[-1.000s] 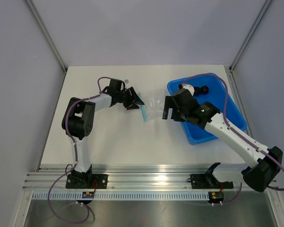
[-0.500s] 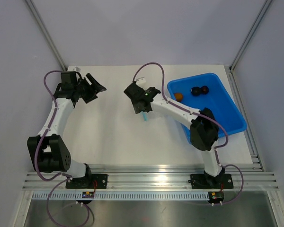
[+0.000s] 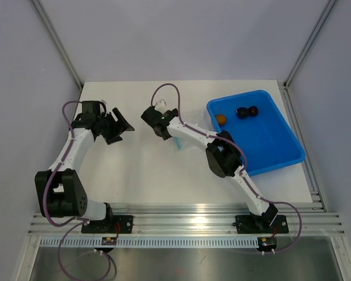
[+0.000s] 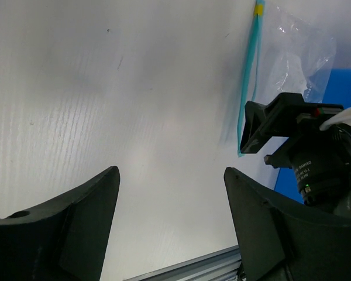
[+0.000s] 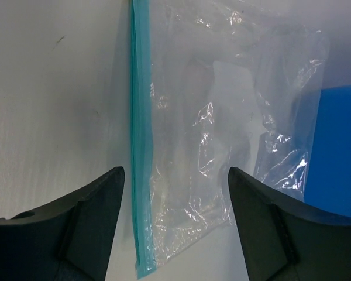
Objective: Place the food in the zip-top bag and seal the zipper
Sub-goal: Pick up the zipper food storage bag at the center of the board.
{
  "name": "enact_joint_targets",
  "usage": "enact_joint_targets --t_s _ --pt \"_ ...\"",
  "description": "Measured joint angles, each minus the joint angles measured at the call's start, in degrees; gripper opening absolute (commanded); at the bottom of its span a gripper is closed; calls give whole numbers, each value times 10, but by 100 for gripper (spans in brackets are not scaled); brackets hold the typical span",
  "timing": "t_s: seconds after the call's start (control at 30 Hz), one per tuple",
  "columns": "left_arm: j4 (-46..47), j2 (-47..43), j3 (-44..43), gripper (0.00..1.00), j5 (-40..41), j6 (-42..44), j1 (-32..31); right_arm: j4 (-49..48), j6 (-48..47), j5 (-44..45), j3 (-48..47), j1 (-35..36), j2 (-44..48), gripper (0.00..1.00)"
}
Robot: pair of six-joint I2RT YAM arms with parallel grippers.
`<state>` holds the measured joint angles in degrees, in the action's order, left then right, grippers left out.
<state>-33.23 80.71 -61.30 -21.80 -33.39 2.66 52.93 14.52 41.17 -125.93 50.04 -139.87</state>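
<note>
Both tools are held open with nothing between their fingers. The right tool (image 5: pixel 172 228) hangs over the bag, and the left tool (image 4: pixel 169 231) is kept well apart from it to the left, facing it across bare worktop (image 3: pixel 140 175).

On the right of the worktop a blue tray (image 3: pixel 272 146) is set, and just beside its left edge the bag (image 5: pixel 234 117) is laid flat. It is a clear, crinkled pouch through which the white surface is seen. Along its left edge the zipper (image 5: pixel 141 146) runs as a thin teal strip; whether it is pressed shut or parted cannot be told for certain. All the food is found in the far end of the tray and none in the bag: an orange-brown piece (image 3: pixel 220 118) near the left wall, and two dark pieces (image 3: pixel 241 112) (image 3: pixel 253 110) touching each other further right.

The step in hand is judged to be taking hold of the bag at its mouth. It would be done well if the strip were centred between the right tool's fingers before any descent, as it now lies nearer the left finger. Because the film is thin, slippery and flat against the worktop, only the stiffer strip should be pinched. Loose film could otherwise be dragged or both layers caught together.
</note>
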Motion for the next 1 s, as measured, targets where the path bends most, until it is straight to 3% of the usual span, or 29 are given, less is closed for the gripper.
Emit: enact_joint_targets --t_s 0.33,0.43,0.47,0.57,0.73,0.83,1.0 --pt "1 -4 14 76 -3 6 0 5 -11 31 -18 -6 -49 50" --pt "1 -4 16 76 -3 6 0 3 -13 38 -18 -8 -49 36" --pt "2 -4 17 76 -3 6 0 3 -14 40 -18 -8 -49 22" --pt "1 -5 18 76 -3 6 0 1 -15 45 -17 -8 -49 0" --pt "3 -9 18 76 -7 6 0 -2 -11 44 -13 -9 -49 0" --pt "6 -10 19 87 -20 9 -1 -3 -6 32 3 -9 -40 0" --pt "32 -9 19 88 -64 12 -31 -17 19 -34 77 -10 40 0"
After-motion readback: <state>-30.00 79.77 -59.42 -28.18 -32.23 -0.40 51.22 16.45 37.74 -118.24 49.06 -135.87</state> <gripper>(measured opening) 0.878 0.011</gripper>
